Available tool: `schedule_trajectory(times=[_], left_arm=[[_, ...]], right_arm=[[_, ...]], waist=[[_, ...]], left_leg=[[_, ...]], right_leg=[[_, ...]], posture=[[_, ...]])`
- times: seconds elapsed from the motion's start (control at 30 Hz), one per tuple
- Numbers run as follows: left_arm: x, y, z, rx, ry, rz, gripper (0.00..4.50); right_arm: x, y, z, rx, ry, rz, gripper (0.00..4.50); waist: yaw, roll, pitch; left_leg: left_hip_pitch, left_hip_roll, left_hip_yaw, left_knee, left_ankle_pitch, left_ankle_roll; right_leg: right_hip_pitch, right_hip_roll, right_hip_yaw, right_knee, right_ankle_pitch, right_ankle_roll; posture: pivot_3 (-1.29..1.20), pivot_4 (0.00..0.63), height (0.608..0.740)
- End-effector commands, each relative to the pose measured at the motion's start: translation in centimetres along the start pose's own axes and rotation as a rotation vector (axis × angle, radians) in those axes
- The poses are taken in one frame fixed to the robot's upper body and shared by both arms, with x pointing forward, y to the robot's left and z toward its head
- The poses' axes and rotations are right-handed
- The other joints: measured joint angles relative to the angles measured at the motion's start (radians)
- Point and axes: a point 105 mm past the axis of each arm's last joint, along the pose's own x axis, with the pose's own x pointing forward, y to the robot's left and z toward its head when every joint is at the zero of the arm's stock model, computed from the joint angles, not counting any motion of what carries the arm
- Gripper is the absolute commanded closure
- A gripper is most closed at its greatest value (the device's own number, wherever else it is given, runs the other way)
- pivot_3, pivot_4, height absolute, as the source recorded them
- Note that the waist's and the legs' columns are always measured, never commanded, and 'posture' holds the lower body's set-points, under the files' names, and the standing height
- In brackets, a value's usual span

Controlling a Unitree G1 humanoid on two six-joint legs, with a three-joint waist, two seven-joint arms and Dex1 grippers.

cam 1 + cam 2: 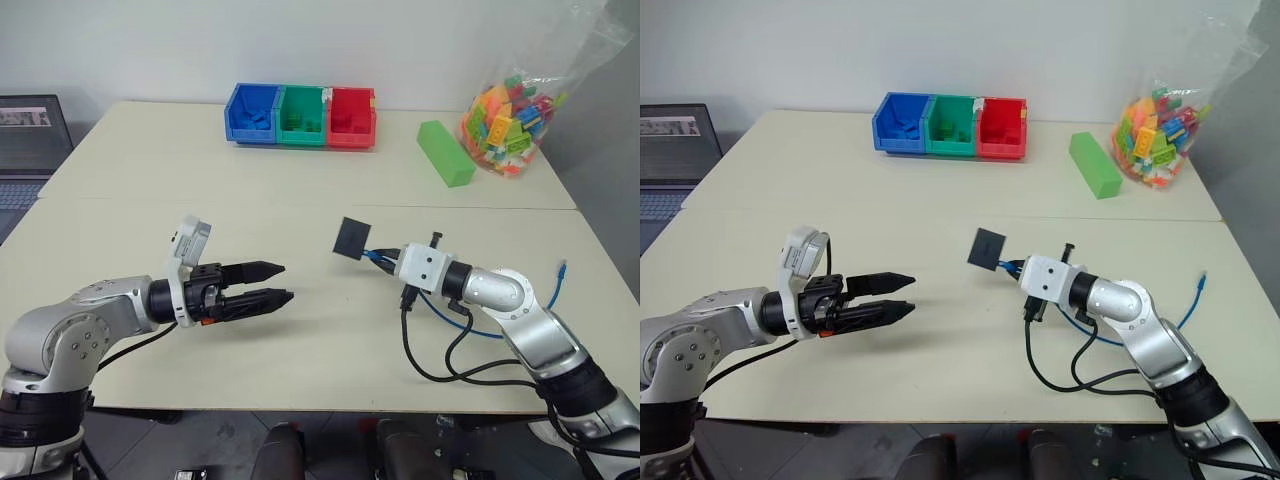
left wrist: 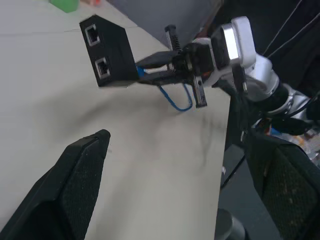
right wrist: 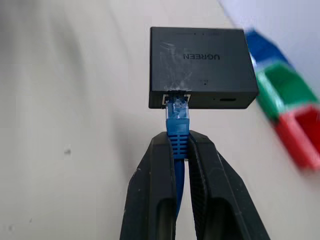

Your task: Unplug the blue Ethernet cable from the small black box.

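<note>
Left eye view: three small bins sit in a row at the far side of the counter (image 1: 300, 330), touching one another: a blue bin (image 1: 252, 112), a green bin (image 1: 303, 116) and a red bin (image 1: 351, 118). Each seems to hold a few bricks of its own colour, though the contents are too small to sort out. At the far right a clear plastic bag (image 1: 515, 105) bulges with mixed coloured bricks. A long green block (image 1: 445, 152) lies loose between the bins and the bag. A laptop (image 1: 30, 140) is cut off by the left edge.

The right tool (image 3: 178, 150) is pinched tight on the blue Ethernet cable (image 3: 177, 125), gripping just behind the plug. The plug is seated in a port on one edge of the small black box (image 3: 200, 65), which hangs from it, apparently lifted clear of the counter and tilted. In the left wrist view the box shows two more ports on its facing edge. The rest of the cable loops under the right arm and its free end (image 1: 563, 268) lies on the counter near the right edge; the stretch between is partly hidden by black robot cables (image 1: 440, 360).

The left tool (image 1: 268, 283) hovers with fingers spread wide, holding nothing, pointed toward the box and well apart from it.
</note>
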Motion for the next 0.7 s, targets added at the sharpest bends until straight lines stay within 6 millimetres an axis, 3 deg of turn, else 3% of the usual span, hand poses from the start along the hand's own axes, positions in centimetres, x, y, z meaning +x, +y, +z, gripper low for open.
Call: schedule_trajectory(times=[0.03,0.37,0.7], left_arm=[[0.2,-0.1,1.4,0.019,-0.038,-0.006,0.0],[0.8,0.0,1.8,0.008,-0.023,-0.036,0.0],[1.8,-0.2,2.0,-0.021,-0.044,-0.097,0.0]], right_arm=[[0.4,-0.5,2.7,-0.164,-0.143,0.058,4.42],[1.2,-0.4,4.9,-0.359,-0.258,0.145,4.42],[1.8,-1.4,5.8,-0.458,-0.302,0.093,4.43]], waist=[[0.0,0.0,0.0],[0.001,0.0,0.0],[0.001,0.0,0.0]], left_leg=[[0.0,0.0,0.0,0.0,0.0,0.0],[0.0,0.0,-0.001,0.0,0.0,0.0],[0.0,0.0,-0.001,0.001,0.0,0.0]], right_leg=[[0.0,0.0,0.0,0.0,0.0,0.0],[0.0,-0.001,0.0,0.001,0.0,-0.001],[0.001,-0.001,-0.001,0.002,0.0,-0.001]], posture=[[0.0,0.15,0.74],[0.0,0.15,0.74],[0.0,0.15,0.74]])
